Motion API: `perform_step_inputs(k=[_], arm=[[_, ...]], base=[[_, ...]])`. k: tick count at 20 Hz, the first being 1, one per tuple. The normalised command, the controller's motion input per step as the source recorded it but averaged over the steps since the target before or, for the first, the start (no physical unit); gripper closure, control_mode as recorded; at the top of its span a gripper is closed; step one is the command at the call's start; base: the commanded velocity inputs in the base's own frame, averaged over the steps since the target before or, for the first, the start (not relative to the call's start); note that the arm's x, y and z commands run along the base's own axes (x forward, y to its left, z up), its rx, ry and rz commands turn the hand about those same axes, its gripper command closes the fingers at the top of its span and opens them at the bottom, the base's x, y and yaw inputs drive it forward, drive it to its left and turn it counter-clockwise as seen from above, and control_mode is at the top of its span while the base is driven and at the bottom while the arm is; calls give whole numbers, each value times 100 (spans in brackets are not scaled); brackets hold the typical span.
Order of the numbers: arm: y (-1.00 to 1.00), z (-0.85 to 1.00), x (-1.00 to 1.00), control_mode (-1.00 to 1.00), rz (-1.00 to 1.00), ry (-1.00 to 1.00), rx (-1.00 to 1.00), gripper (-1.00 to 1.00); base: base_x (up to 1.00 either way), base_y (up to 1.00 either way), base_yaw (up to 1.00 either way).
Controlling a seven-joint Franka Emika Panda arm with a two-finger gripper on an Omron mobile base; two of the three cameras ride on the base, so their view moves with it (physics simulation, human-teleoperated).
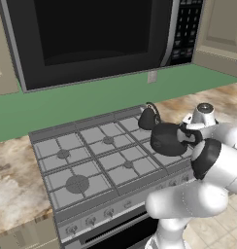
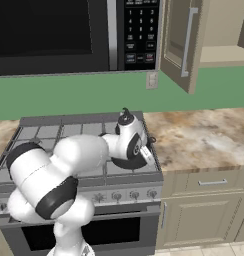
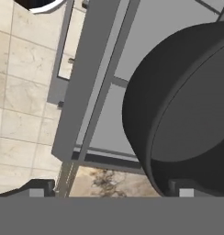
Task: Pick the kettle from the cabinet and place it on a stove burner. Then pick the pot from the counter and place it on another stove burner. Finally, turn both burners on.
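- Sitting on the front right grate of the silver gas range [image 1: 91, 160], near the range's right edge: wide, low dark-grey round pot [image 1: 168, 139], no lid, nothing visible inside from these angles.
- Hovering right at the pot's rim: two-finger gripper [image 3: 111, 189] of the white arm, jaws standing wide apart, one dark fingertip [image 3: 186, 188] over the inside of the pot, the other off to the side over the range's front edge; not clamping anything.
- Standing upright just behind the pot on the rear right grate: small black cone-shaped kettle [image 1: 148, 117] with tall arched handle; touching the pot or merely close, cannot tell.
- Lying bare under the grey square grates to the left: small round grey burner caps [image 1: 108, 140], with one bigger burner [image 1: 77, 184] at the front left.
- Stretching away on both sides of the range: beige-brown marbled stone counter [image 2: 204, 135], with low beige drawer units [image 2: 209, 200] below on the right.
- Showing beneath the range front in the hand view: pale tiled floor [image 3: 17, 92].
- Running behind the range: green wall [image 2: 69, 97].
- Hanging above: large black microwave [image 1: 96, 34] with keypad, and to its right the beige wooden wall cabinet [image 2: 180, 42], panelled door with long silver bar handle swinging open, shelf inside partly in view.
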Motion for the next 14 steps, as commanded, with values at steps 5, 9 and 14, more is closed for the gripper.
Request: perform_step_inputs(k=[5,9,14], arm=[[0,34,-35,-100,-3,0,0,-100],[0,34,-32,-100,-2,-1,0,-100],[0,31,-38,-100,-2,-6,0,-100]], base=[[0,0,0],[0,0,0],[0,0,0]])
